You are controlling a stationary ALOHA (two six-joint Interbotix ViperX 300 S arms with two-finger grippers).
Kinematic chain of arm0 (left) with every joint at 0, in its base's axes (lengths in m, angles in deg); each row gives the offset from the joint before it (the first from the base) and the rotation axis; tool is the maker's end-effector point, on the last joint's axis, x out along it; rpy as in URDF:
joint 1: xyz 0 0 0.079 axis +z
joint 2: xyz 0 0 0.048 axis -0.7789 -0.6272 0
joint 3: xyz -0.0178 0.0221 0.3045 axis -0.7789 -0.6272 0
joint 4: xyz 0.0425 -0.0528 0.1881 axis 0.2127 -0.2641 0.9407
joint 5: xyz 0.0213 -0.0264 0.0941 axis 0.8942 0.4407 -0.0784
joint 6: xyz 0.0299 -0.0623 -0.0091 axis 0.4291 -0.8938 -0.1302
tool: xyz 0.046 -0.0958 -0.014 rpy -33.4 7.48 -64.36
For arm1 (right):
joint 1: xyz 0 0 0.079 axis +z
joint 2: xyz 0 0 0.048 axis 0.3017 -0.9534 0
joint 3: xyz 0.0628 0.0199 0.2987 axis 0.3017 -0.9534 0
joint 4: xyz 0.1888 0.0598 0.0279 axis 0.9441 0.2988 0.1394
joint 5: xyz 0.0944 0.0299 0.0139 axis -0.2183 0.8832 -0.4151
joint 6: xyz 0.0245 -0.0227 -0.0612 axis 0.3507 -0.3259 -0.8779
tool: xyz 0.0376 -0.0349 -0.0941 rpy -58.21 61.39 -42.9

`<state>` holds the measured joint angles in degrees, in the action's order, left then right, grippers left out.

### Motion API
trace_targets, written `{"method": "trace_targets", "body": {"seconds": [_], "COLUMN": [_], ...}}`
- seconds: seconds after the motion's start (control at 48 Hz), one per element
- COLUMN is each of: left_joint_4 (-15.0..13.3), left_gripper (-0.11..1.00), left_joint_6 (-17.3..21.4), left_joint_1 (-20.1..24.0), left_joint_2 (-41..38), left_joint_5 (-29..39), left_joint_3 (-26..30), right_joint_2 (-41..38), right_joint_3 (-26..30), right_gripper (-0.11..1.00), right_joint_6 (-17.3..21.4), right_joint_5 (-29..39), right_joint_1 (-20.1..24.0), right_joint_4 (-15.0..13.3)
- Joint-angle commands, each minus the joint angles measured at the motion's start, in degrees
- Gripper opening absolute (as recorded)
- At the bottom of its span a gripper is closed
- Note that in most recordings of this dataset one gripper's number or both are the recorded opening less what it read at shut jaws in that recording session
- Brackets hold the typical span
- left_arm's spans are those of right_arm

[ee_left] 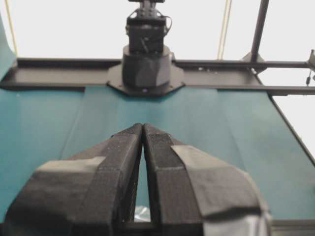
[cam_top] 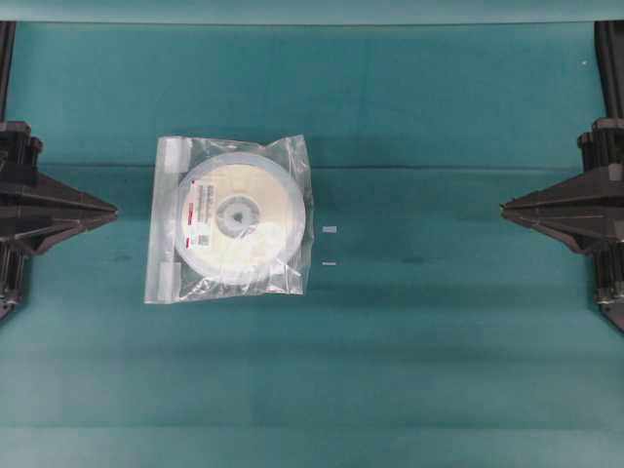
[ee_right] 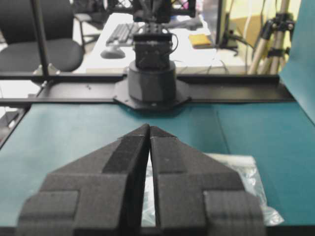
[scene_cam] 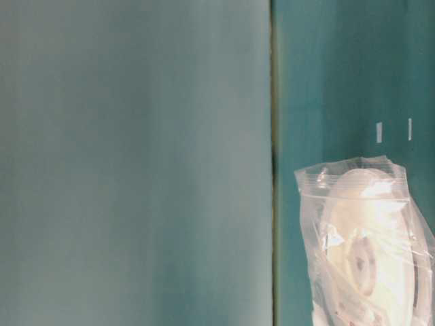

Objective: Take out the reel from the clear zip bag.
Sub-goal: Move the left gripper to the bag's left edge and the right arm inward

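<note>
Right now the bag (cam_top: 230, 218) is lying flat on the teal table (cam_top: 439, 341), left of the middle in the overhead view, and the reel (cam_top: 237, 211) is sitting wholly inside it. The zip strip (cam_top: 168, 218) is running down the bag's left edge, nearest the left gripper (cam_top: 97, 208); whether it is sealed is too fine to tell. Both arms are waiting at the table's sides, well apart from the bag. The left gripper's fingers are pressed together with nothing between them, and the right gripper (cam_top: 512, 207) is looking the same, tips meeting and holding nothing.

Judging by looks, the bag is thin, crinkly and slippery, likely sliding on the cloth when nudged, so one gripper probably needs to be pinning or pinching a loose corner away from the disc. The reel is appearing stiff, flat and light; its rim seems the best place to pinch once the mouth is gaping. Two small pale marks (cam_top: 329, 230) are sitting just right of the bag.
</note>
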<state>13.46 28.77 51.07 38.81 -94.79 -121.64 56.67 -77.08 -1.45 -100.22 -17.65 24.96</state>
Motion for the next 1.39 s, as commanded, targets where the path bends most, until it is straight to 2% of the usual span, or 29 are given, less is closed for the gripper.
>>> {"method": "trace_targets", "body": {"seconds": [0.0,0.062,0.125,0.167,0.333,0.437,0.583,0.687,0.77,0.853,1.124,1.228,1.374], "left_joint_4": [0.70,0.70,0.70,0.70,0.70,0.79,0.70,0.79,0.70,0.79,0.79,1.14,1.14], "left_gripper": [0.14,0.09,0.01,-0.02,-0.02,-0.02,-0.02,-0.02,-0.02,-0.02,-0.02,-0.02,-0.02], "left_joint_6": [-2.20,-3.87,-6.33,-8.00,-16.70,-23.99,-36.21,-44.12,-48.52,-51.15,-51.68,-51.68,-51.68], "left_joint_1": [0.26,0.35,0.35,0.35,1.23,3.25,6.50,8.35,9.40,10.02,13.18,14.41,14.41], "left_joint_2": [-0.44,-0.62,-1.58,-2.29,-5.54,-7.29,-9.67,-11.43,-12.83,-14.24,-19.34,-22.85,-27.51], "left_joint_5": [-0.79,-0.79,-0.88,-0.79,-0.79,-0.62,0.26,3.16,6.24,8.61,10.90,9.58,3.87], "left_joint_3": [3.78,4.39,4.83,5.01,5.01,5.01,4.83,4.48,3.87,3.08,-0.18,-3.52,-7.03], "right_joint_2": [-0.62,-0.62,-0.70,-0.70,-2.37,-4.31,-8.00,-10.90,-13.36,-15.73,-23.12,-25.58,-28.65], "right_joint_3": [1.32,1.41,1.41,1.41,1.58,2.11,2.64,2.72,3.16,3.69,6.42,7.73,9.67], "right_gripper": [0.11,0.10,0.01,0.00,0.00,0.00,0.00,0.00,0.00,0.00,0.00,0.00,0.00], "right_joint_6": [0.35,1.41,2.99,3.96,7.21,9.58,15.38,18.19,19.69,20.65,24.52,24.70,24.70], "right_joint_5": [-0.44,-0.18,0.09,0.18,0.44,0.35,0.44,0.44,0.44,0.44,0.62,1.14,1.93], "right_joint_1": [-0.26,-0.26,-0.35,-0.44,-1.23,-2.37,-3.96,-4.31,-4.75,-5.01,-5.89,-5.98,-5.98], "right_joint_4": [0.18,2.64,4.83,5.89,9.05,12.57,19.51,20.39,20.65,20.74,20.83,20.83,20.83]}}
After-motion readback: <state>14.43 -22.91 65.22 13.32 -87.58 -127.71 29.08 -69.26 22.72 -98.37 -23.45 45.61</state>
